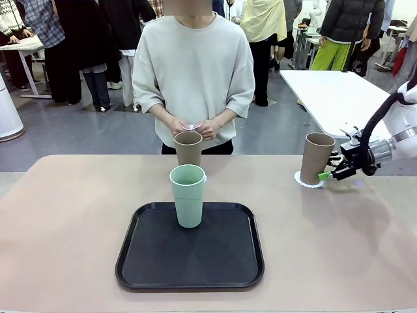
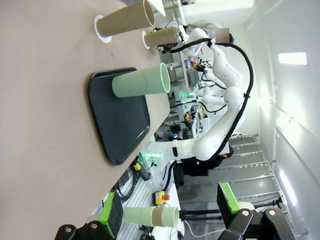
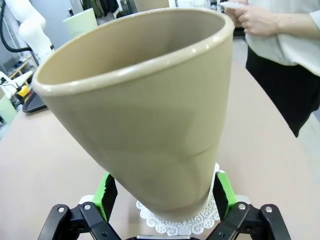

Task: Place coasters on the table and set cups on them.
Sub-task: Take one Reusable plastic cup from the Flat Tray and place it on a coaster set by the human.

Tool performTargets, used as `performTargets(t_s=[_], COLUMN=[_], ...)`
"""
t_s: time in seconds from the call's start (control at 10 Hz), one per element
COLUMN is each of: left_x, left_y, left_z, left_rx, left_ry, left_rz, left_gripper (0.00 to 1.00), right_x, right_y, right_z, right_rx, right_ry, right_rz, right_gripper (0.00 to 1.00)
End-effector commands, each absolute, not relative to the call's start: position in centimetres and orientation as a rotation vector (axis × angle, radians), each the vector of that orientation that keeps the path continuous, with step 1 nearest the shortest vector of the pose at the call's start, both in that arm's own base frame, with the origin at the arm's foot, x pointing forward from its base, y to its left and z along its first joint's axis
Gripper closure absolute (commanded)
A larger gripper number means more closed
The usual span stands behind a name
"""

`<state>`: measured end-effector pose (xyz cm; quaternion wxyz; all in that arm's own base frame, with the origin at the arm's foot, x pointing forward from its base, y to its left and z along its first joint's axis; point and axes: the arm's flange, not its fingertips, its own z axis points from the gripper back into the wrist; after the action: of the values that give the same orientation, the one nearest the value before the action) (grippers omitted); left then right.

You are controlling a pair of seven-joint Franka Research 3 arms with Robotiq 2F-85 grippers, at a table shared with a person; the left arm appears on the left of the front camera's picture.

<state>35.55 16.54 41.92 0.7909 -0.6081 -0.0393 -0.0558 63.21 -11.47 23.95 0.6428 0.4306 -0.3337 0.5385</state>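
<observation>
Brown-tan cup (image 1: 317,156) stood upright on a white scalloped coaster (image 1: 307,180) on the desk (image 1: 65,215), between the fingers of the right gripper (image 1: 326,171). Those fingers were spread wide, one green pad (image 3: 107,192) on each side of the cup base and just beside it; contact could not be determined. The left gripper (image 2: 170,210) had its fingers wide apart with nothing between them. Well ahead of the left fingers, the mint cup (image 2: 142,82) stood on a black tray (image 2: 120,125). Beyond it, a second brown cup (image 2: 125,22) stood on its own coaster (image 2: 101,37). The person's hands (image 1: 195,124) held a small white piece, well apart from both sets of fingers.
</observation>
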Motion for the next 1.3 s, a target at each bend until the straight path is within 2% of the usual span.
performTargets(t_s=[0.0,0.7,0.9,1.1,1.2], left_x=[35.4,35.4,35.4,35.4,35.4], left_y=[16.6,16.6,16.6,16.6,16.6], left_z=[42.1,42.1,42.1,42.1,42.1], left_rx=[-1.317,-1.317,-1.317,-1.317,-1.317], left_ry=[-0.09,-0.09,-0.09,-0.09,-0.09], left_rz=[-0.125,-0.125,-0.125,-0.125,-0.125], left_gripper=[0.0,0.0,0.0,0.0,0.0], right_x=[63.4,60.8,57.3,52.5,50.7], right_y=[-12.1,-17.1,-16.8,-14.8,-13.8], right_z=[25.0,27.9,32.4,38.1,40.2], right_rx=[0.946,0.75,0.603,0.451,0.44], right_ry=[-0.705,-0.675,-0.605,-0.453,-0.401], right_rz=[1.224,1.168,1.227,1.317,1.349], right_gripper=[0.0,0.0,0.0,0.0,0.0])
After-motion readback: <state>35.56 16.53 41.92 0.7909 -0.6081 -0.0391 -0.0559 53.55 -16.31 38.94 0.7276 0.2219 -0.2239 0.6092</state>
